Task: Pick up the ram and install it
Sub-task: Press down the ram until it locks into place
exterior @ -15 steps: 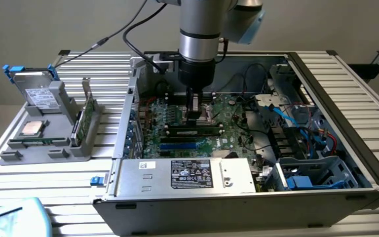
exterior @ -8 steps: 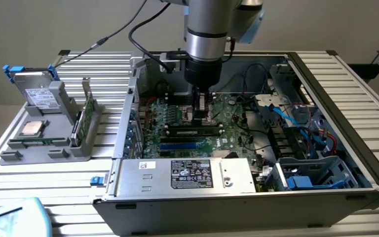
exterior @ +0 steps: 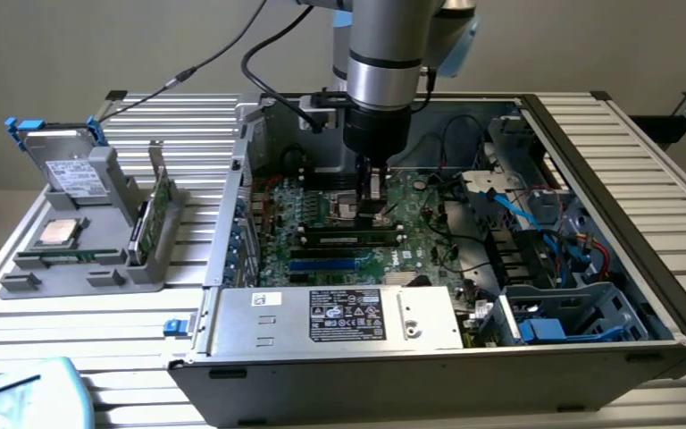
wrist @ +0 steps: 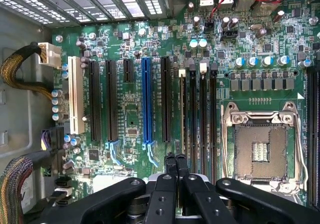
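The gripper [exterior: 373,207], fingers pinched shut on nothing, hangs just beside the ram [exterior: 349,238], which seems to stand in 1 memory slot of the motherboard [wrist: 150,49], so an off-centre push could seat it crooked or strain the board.

The robot's single arm [exterior: 385,54] hangs straight down, wrist vertical, its black pincer [exterior: 372,201] pointing downward at the tip. In the wrist view, the pincer's two slim fingers [wrist: 170,165] are pressed together, closed on nothing visible.
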`<state>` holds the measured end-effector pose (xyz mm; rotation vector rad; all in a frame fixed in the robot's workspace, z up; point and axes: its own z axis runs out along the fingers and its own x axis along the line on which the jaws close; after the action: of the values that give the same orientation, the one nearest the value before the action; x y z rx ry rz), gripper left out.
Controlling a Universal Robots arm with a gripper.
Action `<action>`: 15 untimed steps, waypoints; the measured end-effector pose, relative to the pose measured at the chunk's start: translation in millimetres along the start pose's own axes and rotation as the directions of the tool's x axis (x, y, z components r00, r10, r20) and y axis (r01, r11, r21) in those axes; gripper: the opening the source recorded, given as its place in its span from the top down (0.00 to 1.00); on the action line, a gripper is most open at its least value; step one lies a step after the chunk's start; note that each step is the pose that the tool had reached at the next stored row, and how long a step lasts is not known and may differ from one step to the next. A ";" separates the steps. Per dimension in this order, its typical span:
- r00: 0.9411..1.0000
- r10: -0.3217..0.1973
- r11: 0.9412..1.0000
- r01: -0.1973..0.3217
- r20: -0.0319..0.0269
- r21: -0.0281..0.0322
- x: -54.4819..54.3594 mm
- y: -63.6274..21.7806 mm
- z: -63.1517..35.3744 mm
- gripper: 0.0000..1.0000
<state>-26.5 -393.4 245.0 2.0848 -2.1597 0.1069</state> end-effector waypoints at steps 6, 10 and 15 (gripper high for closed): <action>1.000 0.000 1.000 0.000 0.000 0.000 0.0 -0.1 0.0 0.90; 1.000 0.000 1.000 0.000 0.000 0.000 0.0 -0.1 0.0 0.90; 1.000 0.004 1.000 -0.004 0.002 -0.001 1.3 -0.1 0.2 0.90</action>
<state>-26.4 -394.7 245.0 2.0815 -2.1646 0.1046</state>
